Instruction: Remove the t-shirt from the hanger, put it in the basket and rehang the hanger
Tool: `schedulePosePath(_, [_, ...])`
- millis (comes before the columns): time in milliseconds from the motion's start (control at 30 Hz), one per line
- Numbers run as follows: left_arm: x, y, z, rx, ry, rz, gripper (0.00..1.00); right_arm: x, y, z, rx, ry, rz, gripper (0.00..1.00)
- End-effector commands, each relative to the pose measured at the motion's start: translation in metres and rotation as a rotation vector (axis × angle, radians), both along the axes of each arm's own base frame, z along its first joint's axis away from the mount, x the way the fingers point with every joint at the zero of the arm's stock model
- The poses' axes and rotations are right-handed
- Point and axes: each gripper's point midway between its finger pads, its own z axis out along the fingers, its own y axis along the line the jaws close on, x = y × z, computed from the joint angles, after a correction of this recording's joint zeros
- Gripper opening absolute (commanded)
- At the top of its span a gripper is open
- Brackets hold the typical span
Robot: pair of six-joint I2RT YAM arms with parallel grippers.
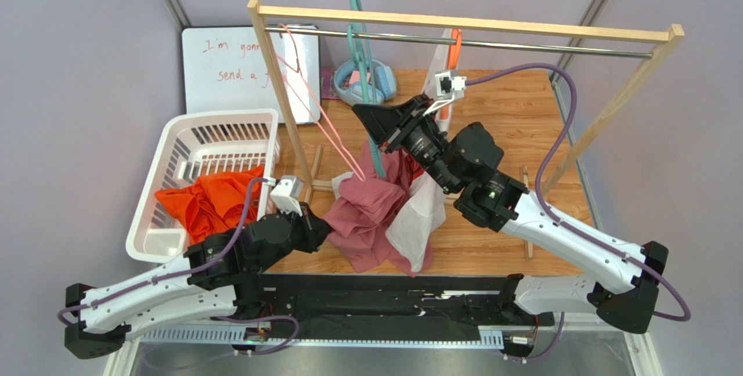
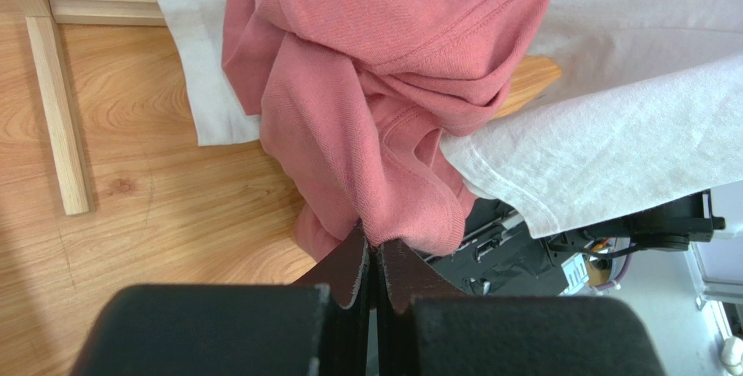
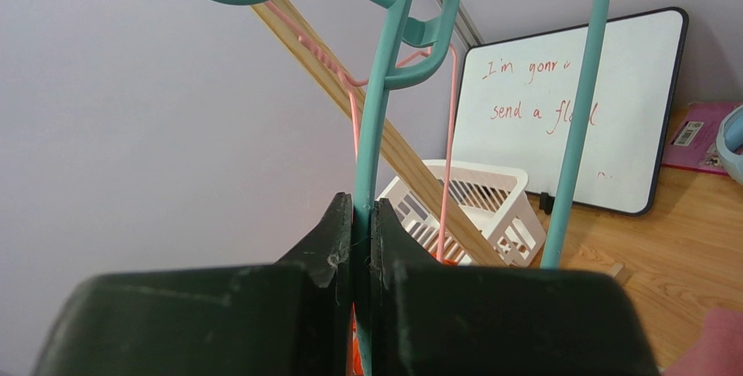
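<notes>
Mid-removal: right end effector [image 3: 362, 211] clamped shut on teal hanger [image 3: 377, 124] stem, left end effector [image 2: 377, 250] pinched tight on hem of pink t-shirt [image 2: 384, 63], bunched just ahead of it, seemingly part-slipped, not yet free.

There are three hangers, a teal hanger [image 3: 373, 132], a pink hanger [image 3: 447, 150] and an orange hanger [image 1: 454, 45]; three garments, a pink t-shirt [image 1: 366, 211], a white garment [image 1: 419, 219] and an orange garment [image 1: 214, 198]; two grippers, the left gripper [image 2: 377, 263] and the right gripper [image 3: 362, 219]; and one laundry basket [image 1: 222, 117], one whiteboard [image 1: 227, 71] and one wooden rack [image 1: 462, 21].
</notes>
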Motion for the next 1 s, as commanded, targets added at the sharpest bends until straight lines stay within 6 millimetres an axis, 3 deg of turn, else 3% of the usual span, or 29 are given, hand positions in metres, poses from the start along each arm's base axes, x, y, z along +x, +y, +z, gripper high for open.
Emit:
schedulePosePath(0, [0.001,-0.002,0.011,-0.015,-0.023,-0.010,0.00,0.002,-0.020,0.038,0.110,-0.088,-0.062,0.00])
schedulePosePath(433, [0.001,-0.007,0.016,-0.017,-0.016,-0.021,0.00,0.021,-0.021,0.016,0.091,-0.016,-0.121,0.00])
schedulePosePath(733, [0.002,-0.004,0.023,-0.022,-0.024,-0.012,0.00,0.023,-0.026,0.010,0.072,0.009,-0.136,0.00])
schedulePosePath(933, [0.007,0.019,0.036,0.035,-0.062,0.046,0.00,0.015,-0.025,0.002,0.007,0.094,-0.093,0.27])
schedulePosePath(967, [0.009,0.026,0.038,0.054,-0.078,0.057,0.00,0.011,-0.025,0.006,0.005,0.098,-0.078,0.39])
